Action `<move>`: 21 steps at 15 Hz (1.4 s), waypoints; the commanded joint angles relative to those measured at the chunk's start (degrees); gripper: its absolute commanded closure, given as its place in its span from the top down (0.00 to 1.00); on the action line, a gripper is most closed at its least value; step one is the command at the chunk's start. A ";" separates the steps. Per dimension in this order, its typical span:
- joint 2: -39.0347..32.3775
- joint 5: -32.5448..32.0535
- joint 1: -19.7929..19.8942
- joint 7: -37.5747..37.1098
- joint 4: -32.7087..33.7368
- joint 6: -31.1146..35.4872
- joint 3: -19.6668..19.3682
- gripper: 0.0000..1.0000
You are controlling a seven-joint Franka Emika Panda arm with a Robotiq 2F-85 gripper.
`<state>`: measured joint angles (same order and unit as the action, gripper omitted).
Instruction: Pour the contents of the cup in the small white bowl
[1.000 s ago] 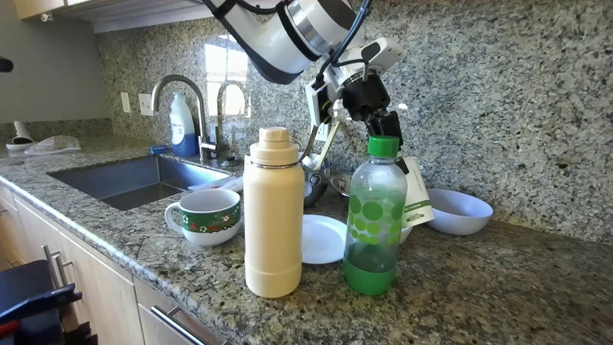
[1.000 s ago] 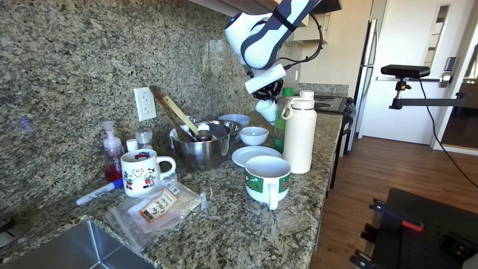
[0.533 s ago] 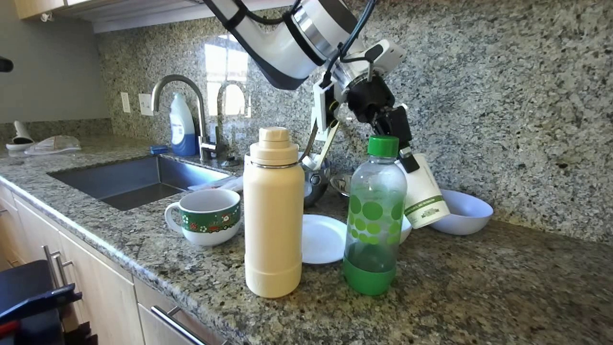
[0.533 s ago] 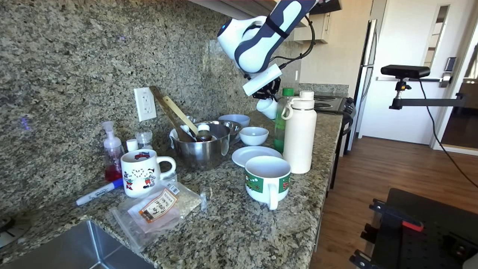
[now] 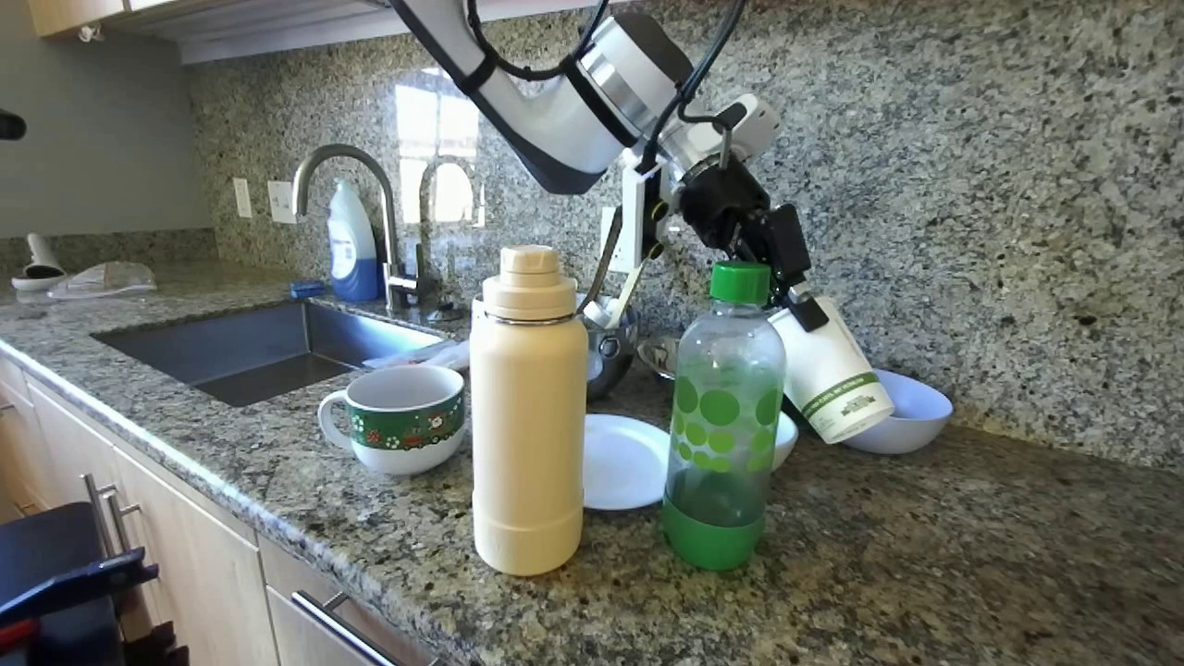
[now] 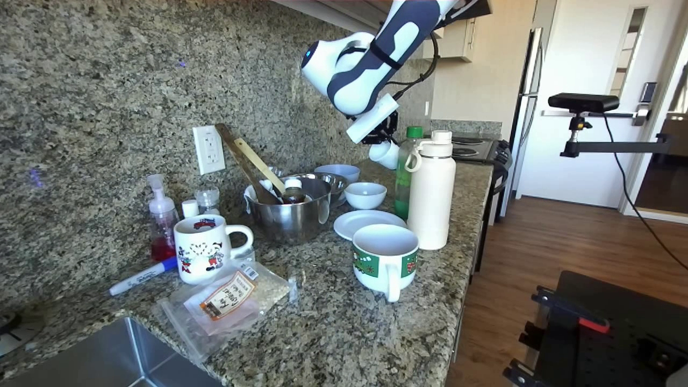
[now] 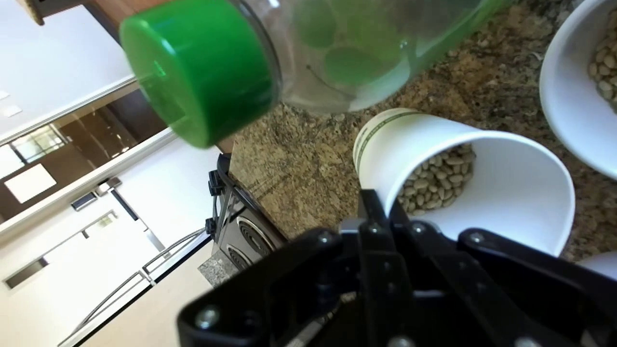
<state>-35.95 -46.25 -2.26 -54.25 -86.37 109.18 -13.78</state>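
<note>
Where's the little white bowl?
In an exterior view, the small white bowl sits on the counter near the picture's middle, just left of the green bottle and right beyond the flat white plate.

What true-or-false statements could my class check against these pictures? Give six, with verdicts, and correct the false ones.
1. The jaws are closed on the wall of the cup. True.
2. The cup is upside down. False: it is tilted, its base lower than its mouth.
3. The cup is empty. False: pale grains lie inside it.
4. The small white bowl also holds pale grains. True.
5. The green bottle and cream flask stand upright. True.
6. The green bottle is uncapped. False: its green cap is on.
</note>
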 commanded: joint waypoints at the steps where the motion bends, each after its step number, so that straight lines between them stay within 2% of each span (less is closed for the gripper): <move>1: -3.34 -2.33 -0.20 3.32 5.15 -4.39 0.46 0.01; 12: -7.71 -9.20 -1.82 9.00 10.48 -9.25 1.06 0.01; 21: -9.27 -16.20 -2.42 10.51 10.78 -13.44 2.04 0.01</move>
<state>-43.94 -60.21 -4.59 -46.14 -77.51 98.91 -12.43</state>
